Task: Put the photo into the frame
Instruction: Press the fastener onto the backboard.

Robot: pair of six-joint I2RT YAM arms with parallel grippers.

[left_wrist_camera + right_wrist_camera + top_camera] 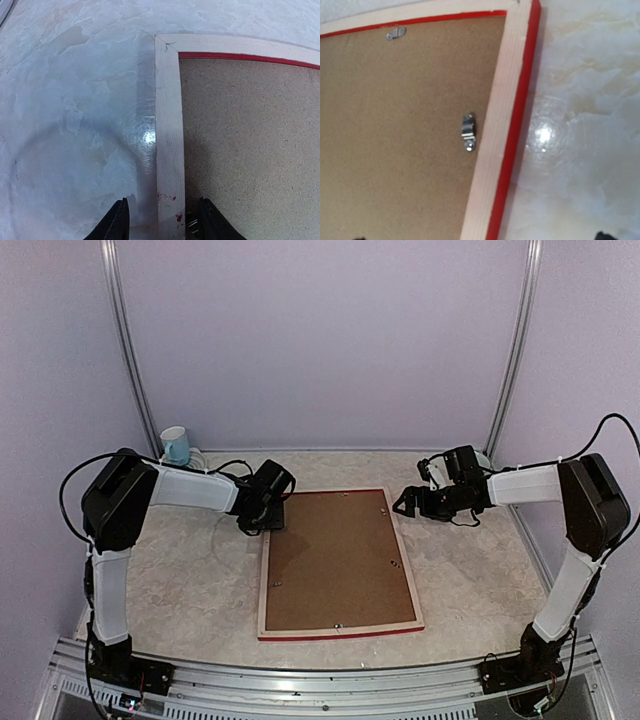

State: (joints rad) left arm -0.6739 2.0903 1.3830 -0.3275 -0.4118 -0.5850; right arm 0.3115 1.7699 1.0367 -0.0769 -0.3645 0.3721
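Note:
The frame [263, 590] lies face down in the middle of the table, pale wood back up, with red showing along its edges. A brown backing board [335, 560] fills it. The photo is hidden. My left gripper [262, 518] is open at the frame's far left corner. In the left wrist view its fingers straddle the left rail [168, 140], one over the table and one over the board [250, 140]. My right gripper [408, 502] is open and empty just off the far right corner, above the right rail [495, 150].
Small metal turn clips [468, 132] sit on the backing board near the rails. A blue and white mug [176, 445] stands at the back left, behind the left arm. The marbled table [470, 570] ends at metal rails in front.

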